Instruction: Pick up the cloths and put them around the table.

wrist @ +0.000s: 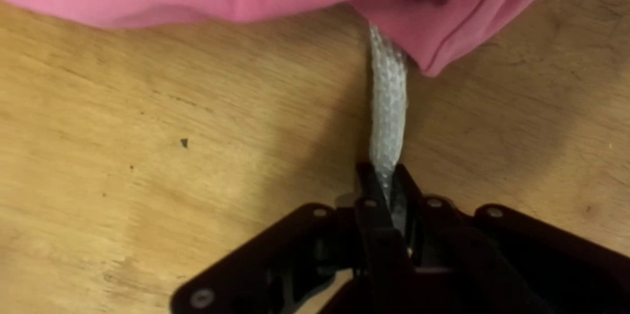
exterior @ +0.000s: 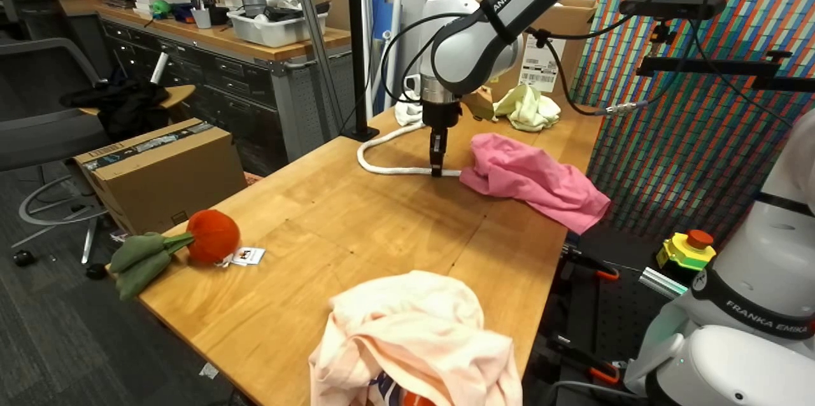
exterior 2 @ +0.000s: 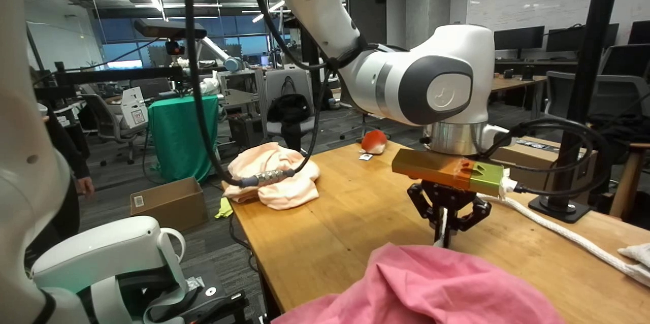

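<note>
Exterior view: gripper [exterior: 437, 172] points straight down, low over the table [exterior: 356, 234], on a white rope [exterior: 401, 170]. Pink cloth [exterior: 535, 180] lies just beside it and reaches past the edge on the side of the robot base [exterior: 726, 361]. Peach cloth [exterior: 414, 329] bunched further along that same edge; pale green cloth [exterior: 528, 108] crumpled toward the far edge. Judgement: the sentence asks for cloths, yet the step in hand looks like rope handling. Best done as a slow vertical lift, then travel away from the base-side edge, so the rope slides free without dragging the pink cloth along.

Exterior view: peach cloth sits at the corner where base-side edge and end edge meet; stuffed vegetable [exterior 2: 374, 141] near the opposite corner of that end edge. If a cloth is wanted next, I would release the rope and pinch a raised fold of the pink cloth on its inner side, not the overhanging part.

Wrist view: jaws narrow, pinching the white rope from both sides between the fingertips [wrist: 365, 174]. Rope runs on to a corner of the pink cloth and disappears under it; rope end hidden. Fingertips apart from the pink cloth. Contact with the tabletop: cannot tell.
</note>
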### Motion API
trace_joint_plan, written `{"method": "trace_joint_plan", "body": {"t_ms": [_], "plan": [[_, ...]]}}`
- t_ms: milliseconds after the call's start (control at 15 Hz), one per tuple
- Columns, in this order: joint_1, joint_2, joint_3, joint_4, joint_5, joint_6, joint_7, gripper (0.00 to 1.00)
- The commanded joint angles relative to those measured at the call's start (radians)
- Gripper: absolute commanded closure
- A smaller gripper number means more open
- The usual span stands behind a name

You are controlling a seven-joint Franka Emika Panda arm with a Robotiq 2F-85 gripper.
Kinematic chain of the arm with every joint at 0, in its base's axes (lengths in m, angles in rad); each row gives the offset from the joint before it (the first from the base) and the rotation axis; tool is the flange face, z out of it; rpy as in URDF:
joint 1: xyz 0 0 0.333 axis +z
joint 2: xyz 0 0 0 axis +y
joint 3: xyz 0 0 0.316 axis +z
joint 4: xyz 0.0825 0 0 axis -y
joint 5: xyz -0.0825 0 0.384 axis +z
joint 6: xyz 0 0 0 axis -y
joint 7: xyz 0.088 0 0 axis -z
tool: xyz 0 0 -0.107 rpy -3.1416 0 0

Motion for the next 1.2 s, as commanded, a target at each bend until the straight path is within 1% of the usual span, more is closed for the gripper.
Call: {"method": "trace_joint_plan", "body": {"t_ms": [0,267,467,600,800,1000,1133], "plan": [[-0.003,-0.010,0.005,-0.006,0.009,0.016,-0.010,0.94],[0.011,-0.051,-0.004,-0.020,-0.031,0.054,0.035,0.94],[0.030,-0.107,-0.014,-0.039,-0.105,0.122,0.103,0.95],[0.048,-0.134,-0.017,-0.043,-0.175,0.167,0.164,0.95],[0.072,-0.182,-0.012,-0.042,-0.265,0.204,0.249,0.95],[0.093,-0.224,-0.009,-0.036,-0.381,0.238,0.353,0.95],[0.098,-0.256,-0.011,-0.036,-0.466,0.268,0.446,0.95]]}}
